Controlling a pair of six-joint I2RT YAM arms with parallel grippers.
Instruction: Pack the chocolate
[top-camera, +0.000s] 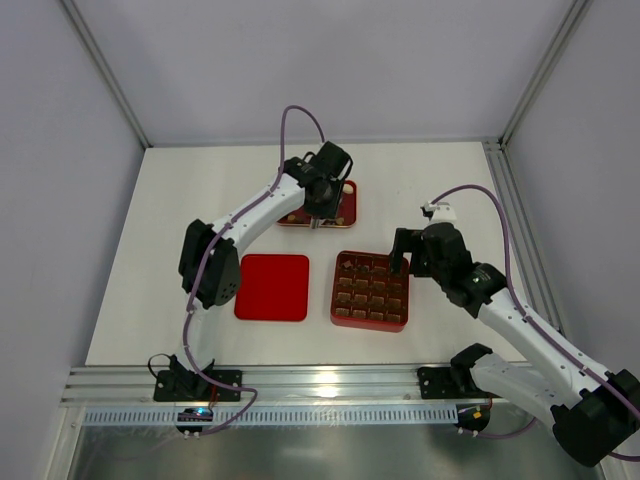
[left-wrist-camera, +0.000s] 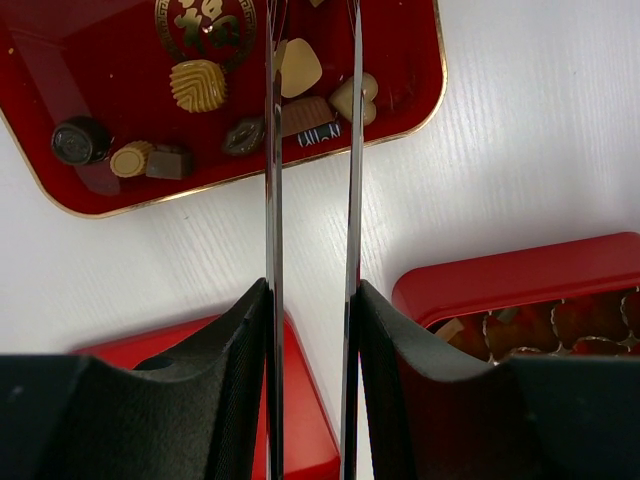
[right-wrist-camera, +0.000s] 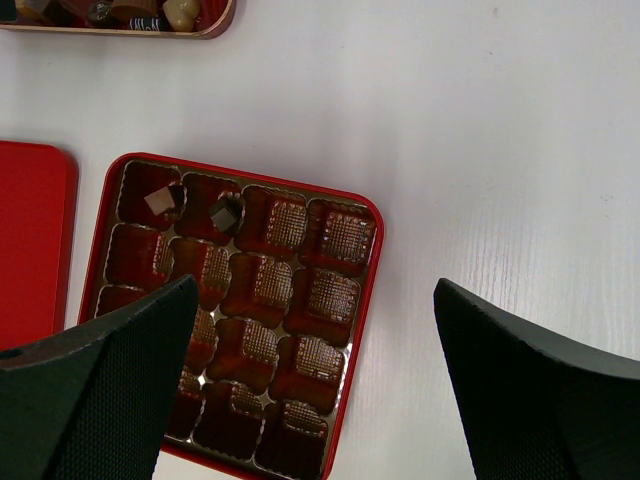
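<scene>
One red tray (left-wrist-camera: 60, 60) holds at least nine chocolates (left-wrist-camera: 197, 85) in view: five or more tan or cream, four or more dark brown. One red box (right-wrist-camera: 345, 238) has sixteen cells, and two hold chocolates, one tan and one dark. There is one flat red lid (top-camera: 272, 287).

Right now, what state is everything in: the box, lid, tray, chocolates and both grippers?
box: open, two pieces in neighbouring cells; the other cells in view look empty.
lid: off, lying flat beside the box.
tray: holds loose pieces.
chocolates: mostly unpacked, in the tray.
left gripper: over the tray, fingers slightly apart; grip unclear.
right gripper: wide open, empty, above the box.
</scene>
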